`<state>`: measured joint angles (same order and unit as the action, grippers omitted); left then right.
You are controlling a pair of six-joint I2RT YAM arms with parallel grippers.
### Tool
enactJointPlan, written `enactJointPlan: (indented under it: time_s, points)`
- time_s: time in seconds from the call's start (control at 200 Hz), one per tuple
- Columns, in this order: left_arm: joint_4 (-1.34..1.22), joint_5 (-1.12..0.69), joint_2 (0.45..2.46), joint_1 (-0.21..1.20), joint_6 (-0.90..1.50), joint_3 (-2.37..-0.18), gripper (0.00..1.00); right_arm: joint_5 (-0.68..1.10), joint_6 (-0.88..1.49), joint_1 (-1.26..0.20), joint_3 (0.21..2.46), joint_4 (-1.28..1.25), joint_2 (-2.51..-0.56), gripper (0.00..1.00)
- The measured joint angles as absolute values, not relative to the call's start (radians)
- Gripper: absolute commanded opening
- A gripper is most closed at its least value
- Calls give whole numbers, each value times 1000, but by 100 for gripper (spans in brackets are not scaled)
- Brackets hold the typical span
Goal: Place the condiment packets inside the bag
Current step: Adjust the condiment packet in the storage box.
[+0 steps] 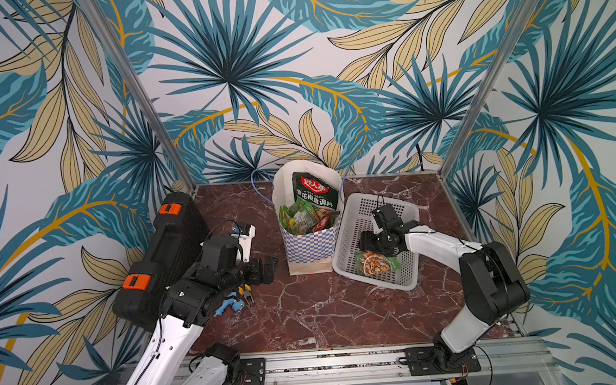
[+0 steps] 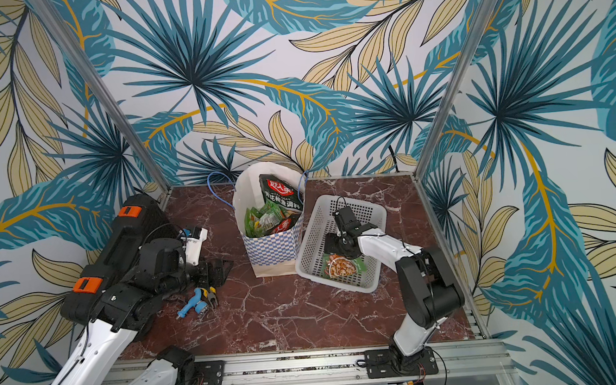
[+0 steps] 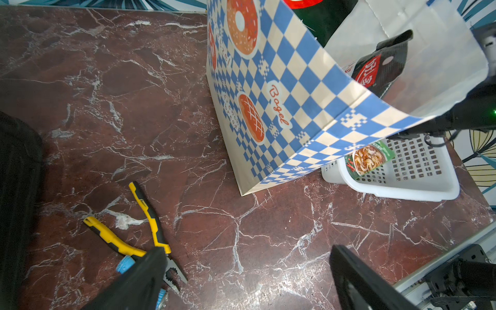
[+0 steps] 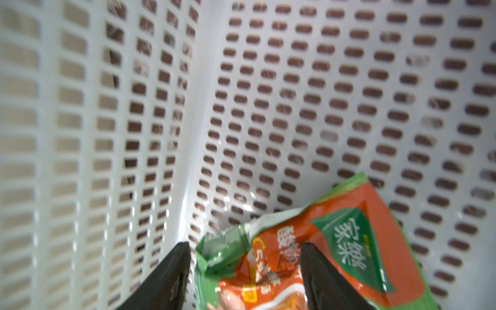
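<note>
Right claw [image 4: 244, 245] half-open astride green packet [image 4: 349, 241], seemingly ungripped; left claw [image 3: 247, 249] wide, empty

Red-brown marble tabletop [image 1: 325, 317] in front of checkered blue-and-white paper bag [image 1: 309, 244]: open. White perforated plastic basket [image 1: 409, 266] crowds bag's right; black orange-latched case [image 1: 163, 253] walls left edge.
</note>
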<state>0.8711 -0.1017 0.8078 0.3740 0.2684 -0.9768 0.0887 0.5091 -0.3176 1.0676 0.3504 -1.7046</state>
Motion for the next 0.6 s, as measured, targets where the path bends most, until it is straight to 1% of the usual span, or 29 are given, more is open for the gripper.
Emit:
enactJointPlan:
  time_s: [0.17, 0.401, 0.601]
  points:
    - [871, -102, 808, 374, 268, -977, 100, 83, 474, -301, 1096, 362, -1688, 70]
    - [871, -111, 810, 374, 268, -977, 100, -12, 432, -295, 1096, 450, -1535, 71]
    - [871, -116, 819, 374, 268, -977, 100, -87, 422, -263, 1068, 537, -1534, 67]
